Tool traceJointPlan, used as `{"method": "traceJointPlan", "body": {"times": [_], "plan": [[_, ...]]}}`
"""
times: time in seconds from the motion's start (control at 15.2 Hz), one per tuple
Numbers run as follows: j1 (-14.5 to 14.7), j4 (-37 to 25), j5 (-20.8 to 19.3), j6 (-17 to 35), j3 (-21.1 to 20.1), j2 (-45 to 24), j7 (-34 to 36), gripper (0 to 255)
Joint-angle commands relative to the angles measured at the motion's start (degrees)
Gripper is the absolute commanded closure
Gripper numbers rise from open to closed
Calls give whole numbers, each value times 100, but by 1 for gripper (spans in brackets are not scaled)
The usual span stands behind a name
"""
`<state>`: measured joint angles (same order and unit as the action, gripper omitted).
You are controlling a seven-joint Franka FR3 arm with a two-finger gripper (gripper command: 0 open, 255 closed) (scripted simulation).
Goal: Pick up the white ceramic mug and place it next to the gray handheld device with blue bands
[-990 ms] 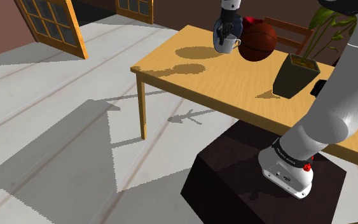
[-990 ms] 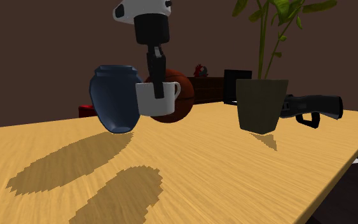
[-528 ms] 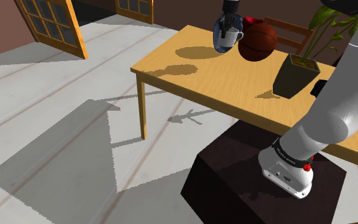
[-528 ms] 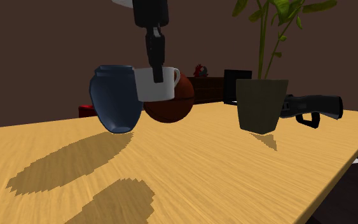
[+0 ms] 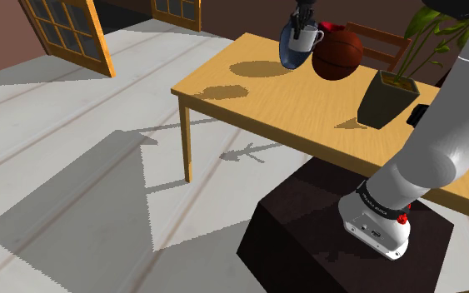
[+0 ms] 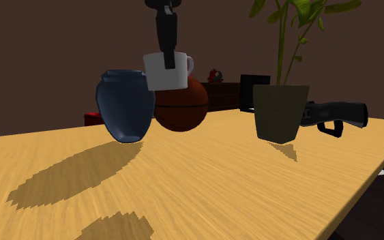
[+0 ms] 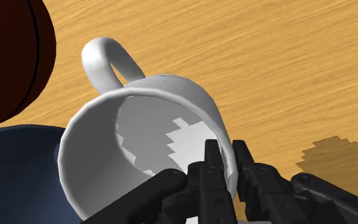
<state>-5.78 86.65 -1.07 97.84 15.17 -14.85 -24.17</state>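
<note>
since the gripper (image 7: 228, 163) clamps the white mug (image 6: 164, 79) by its wall, carry it level. clear the plant pot (image 6: 280, 112) toward the dark handheld device (image 6: 333, 116)

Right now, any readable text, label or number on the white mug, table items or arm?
None readable.
White marks on the dark ring at the arm's base: too small to read.
No markings on the white handled mug in the black gripper, brown ball, dark blue vase, plant pot.

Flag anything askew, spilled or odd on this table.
Nothing spilled or broken. The white mug hangs upright above the table, gripper shut on its rim. The blue vase and plant pot stand upright. Only oddity: a basketball rests loose beside the vase and might roll if bumped.
</note>
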Motion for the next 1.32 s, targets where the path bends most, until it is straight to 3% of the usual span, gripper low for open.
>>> {"method": "traceJointPlan", "body": {"times": [0.0,0.13,0.66,1.25], "plan": [[6,-149,-3,-162,-2,12,5,255],[0,-308,1,-309,0,0,-6,255],[-430,806,-215,68,366,824,-790,255],[-981,1436,-405,317,876,1327,-1808,255]]}}
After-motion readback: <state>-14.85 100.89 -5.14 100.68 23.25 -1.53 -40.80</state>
